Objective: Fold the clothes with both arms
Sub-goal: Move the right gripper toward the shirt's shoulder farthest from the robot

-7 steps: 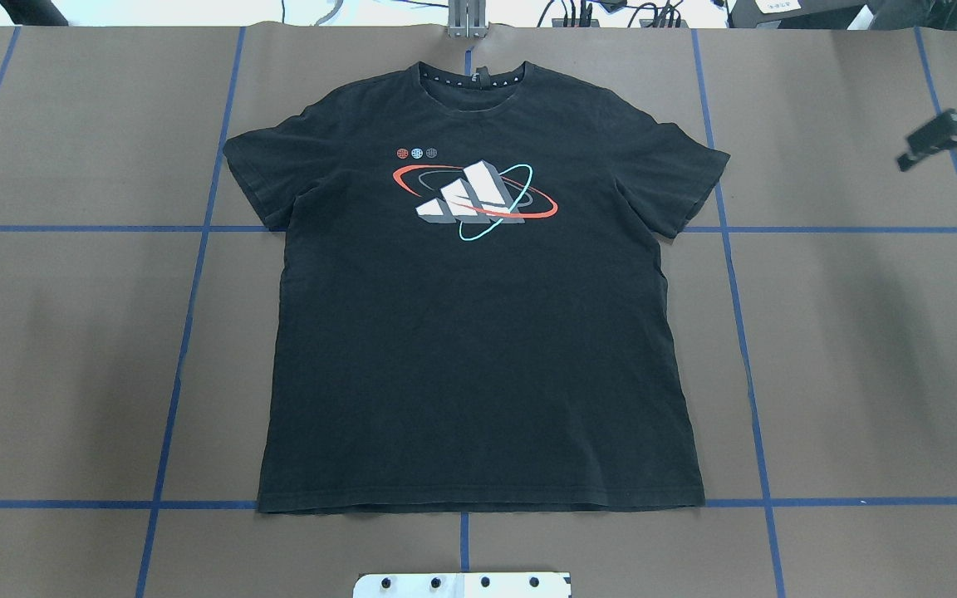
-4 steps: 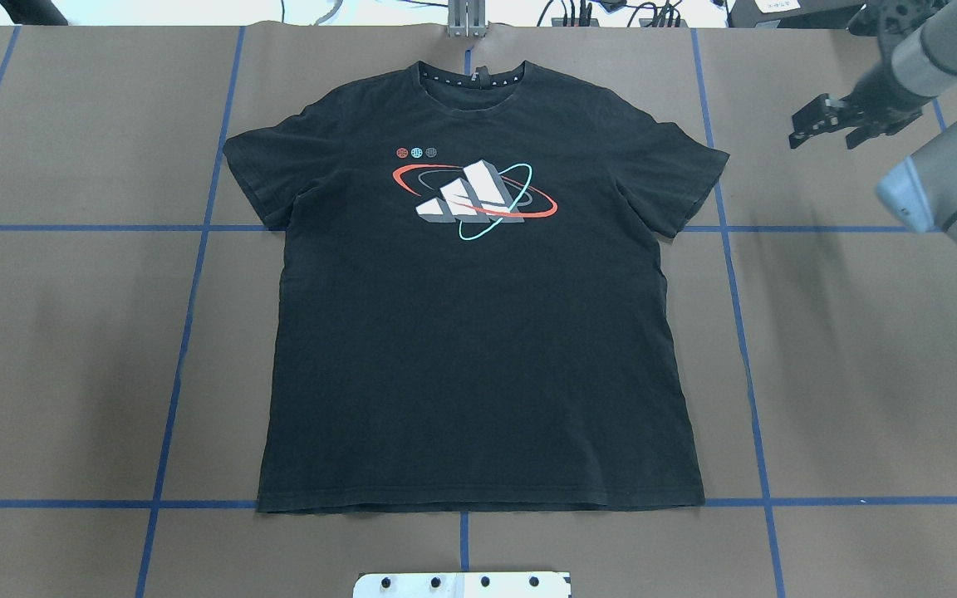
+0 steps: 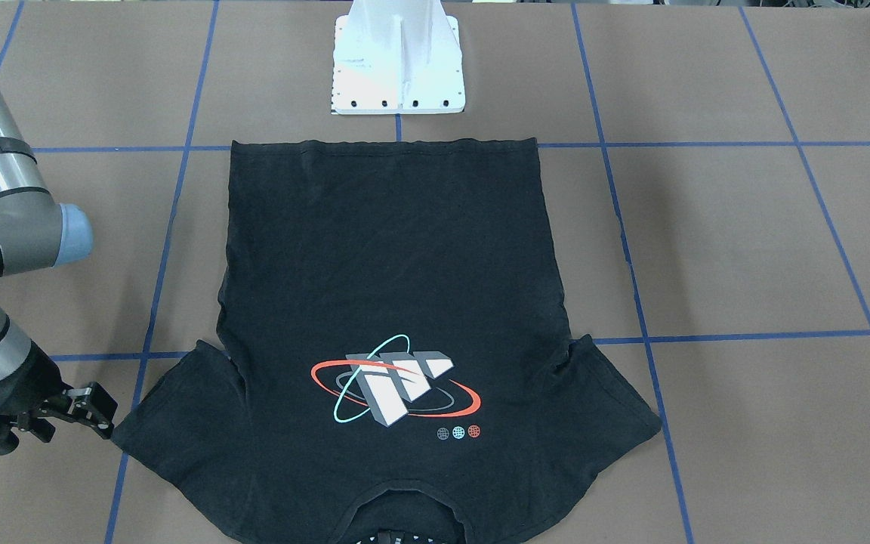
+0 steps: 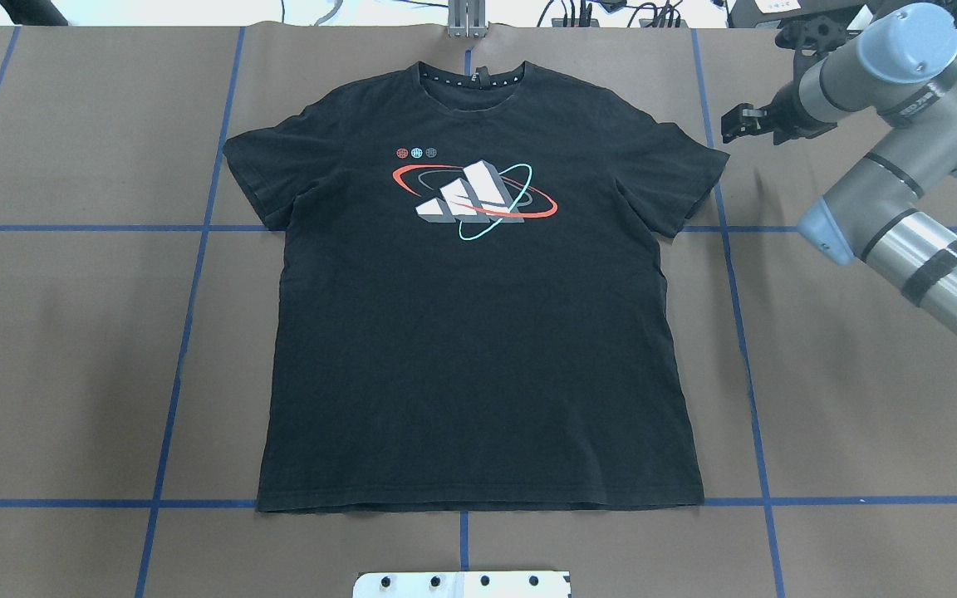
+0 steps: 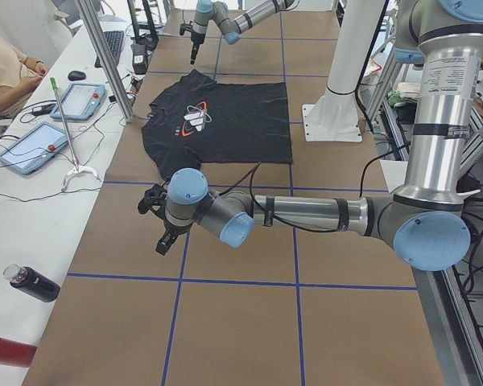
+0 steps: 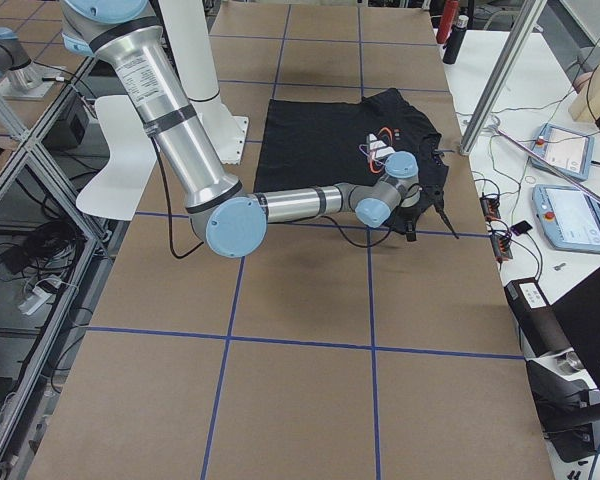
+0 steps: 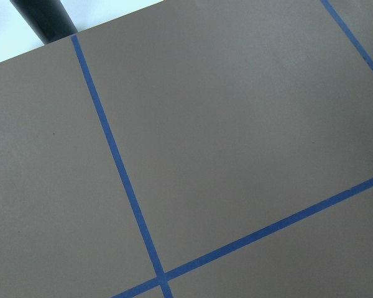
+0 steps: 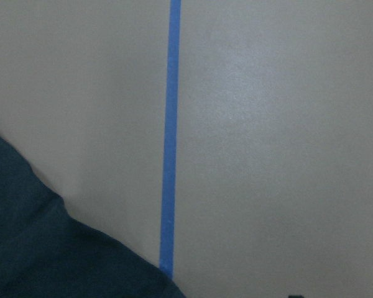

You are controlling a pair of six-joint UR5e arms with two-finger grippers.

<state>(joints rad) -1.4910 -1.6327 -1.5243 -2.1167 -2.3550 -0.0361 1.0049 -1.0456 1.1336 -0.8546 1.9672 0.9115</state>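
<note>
Brown paper-covered table [image 4: 861,399] with a blue tape grid [image 4: 189,316]. Black T-shirt [image 4: 478,349] lies flat on it, logo side up, sleeves spread, hem towards the robot's side, collar at the far edge. White pedestal base plate [image 3: 397,72] sits on the table just beyond the hem, apart from the shirt. In the right wrist view, a sleeve edge touches a tape line.

The right arm [image 4: 902,216] stretches forward, its gripper [image 4: 732,124] wide open. The left arm [image 5: 306,215] reaches outward, its gripper [image 5: 163,241] pointing down, finger state unclear.
</note>
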